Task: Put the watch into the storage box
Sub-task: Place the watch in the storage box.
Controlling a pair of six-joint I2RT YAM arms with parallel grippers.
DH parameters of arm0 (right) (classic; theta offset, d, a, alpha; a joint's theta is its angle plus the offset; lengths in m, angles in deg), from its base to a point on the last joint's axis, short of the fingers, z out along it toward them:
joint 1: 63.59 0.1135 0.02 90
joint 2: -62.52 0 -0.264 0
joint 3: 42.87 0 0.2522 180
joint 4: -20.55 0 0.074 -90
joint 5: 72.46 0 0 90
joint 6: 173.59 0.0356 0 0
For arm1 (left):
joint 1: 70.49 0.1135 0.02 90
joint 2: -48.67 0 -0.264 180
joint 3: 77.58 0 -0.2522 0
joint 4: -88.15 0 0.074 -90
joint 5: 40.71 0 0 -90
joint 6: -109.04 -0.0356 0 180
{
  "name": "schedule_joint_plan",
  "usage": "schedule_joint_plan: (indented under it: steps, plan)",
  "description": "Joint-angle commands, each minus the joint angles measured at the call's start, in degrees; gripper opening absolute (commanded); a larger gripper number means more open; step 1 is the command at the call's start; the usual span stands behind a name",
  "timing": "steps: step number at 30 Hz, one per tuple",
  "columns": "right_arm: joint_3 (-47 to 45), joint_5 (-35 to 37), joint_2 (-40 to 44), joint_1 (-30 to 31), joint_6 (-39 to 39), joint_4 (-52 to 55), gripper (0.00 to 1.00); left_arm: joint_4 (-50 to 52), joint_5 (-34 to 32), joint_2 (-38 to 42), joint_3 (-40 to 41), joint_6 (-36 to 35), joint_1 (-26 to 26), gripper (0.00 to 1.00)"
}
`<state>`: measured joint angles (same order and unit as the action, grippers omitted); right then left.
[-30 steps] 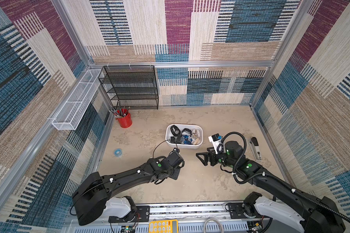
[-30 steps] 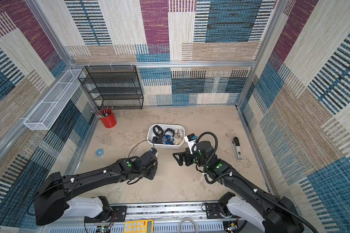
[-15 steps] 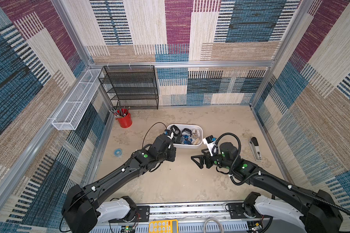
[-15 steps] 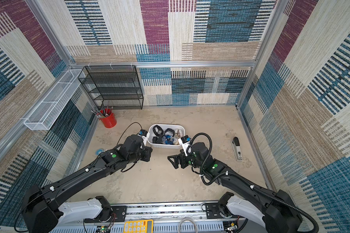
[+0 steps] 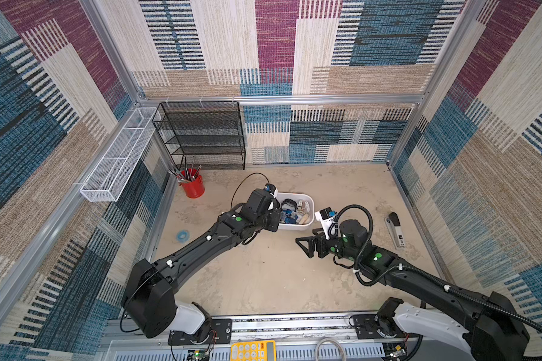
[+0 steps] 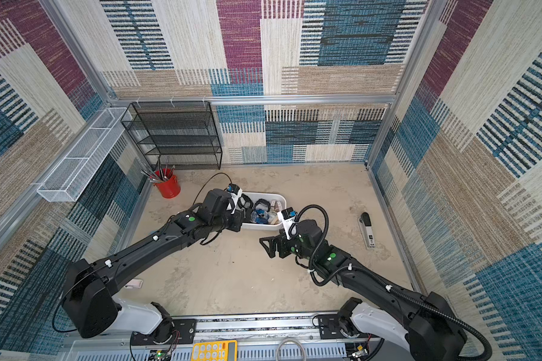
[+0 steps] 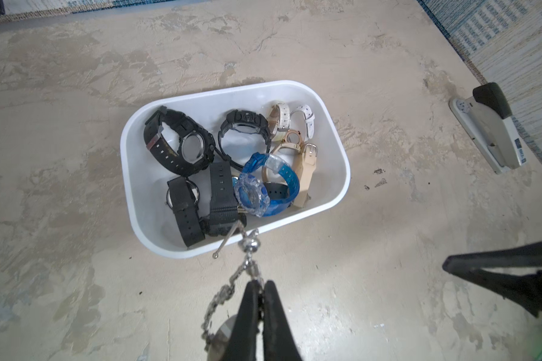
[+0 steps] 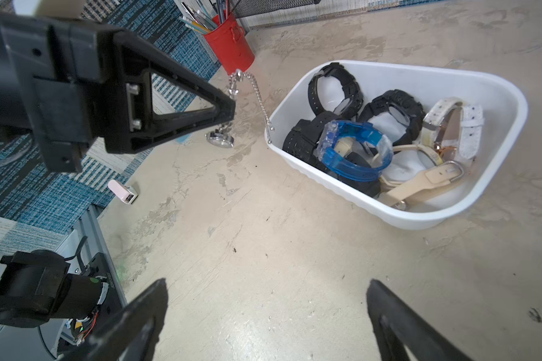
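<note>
Dangling the watch (image 8: 220, 139) by its chain (image 8: 259, 100) from left fingers (image 7: 248, 312) clamped on that chain, just left of the storage box (image 7: 334, 134); risking the loose chain end snagging the rim, then a spill onto the counter (image 7: 388, 218); right fingers (image 8: 138, 322) apart, empty.

Left gripper (image 7: 259, 286) has travelled from open floor well in front of the storage box (image 5: 309, 200) to the box's left end. The watch (image 8: 219, 139) has come with it and is now just outside that end, its chain (image 8: 259, 93) reaching the rim. Right gripper (image 5: 303, 248) has edged slightly toward the box's middle.
</note>
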<state>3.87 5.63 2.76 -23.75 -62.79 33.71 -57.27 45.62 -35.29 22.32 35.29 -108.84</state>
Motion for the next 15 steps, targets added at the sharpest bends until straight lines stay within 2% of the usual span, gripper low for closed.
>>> schedule_joint_plan:
  steps: [1,15]
  plan:
    - [0.5,0.7,-0.3,0.1,0.7,-2.2,1.0,-2.7,0.1,-2.2,-1.5,-2.9,0.8,0.0]
    - [1.5,1.4,-2.9,0.1,0.7,-3.3,1.0,-5.7,0.6,-14.1,-7.0,-3.9,5.0,0.0]
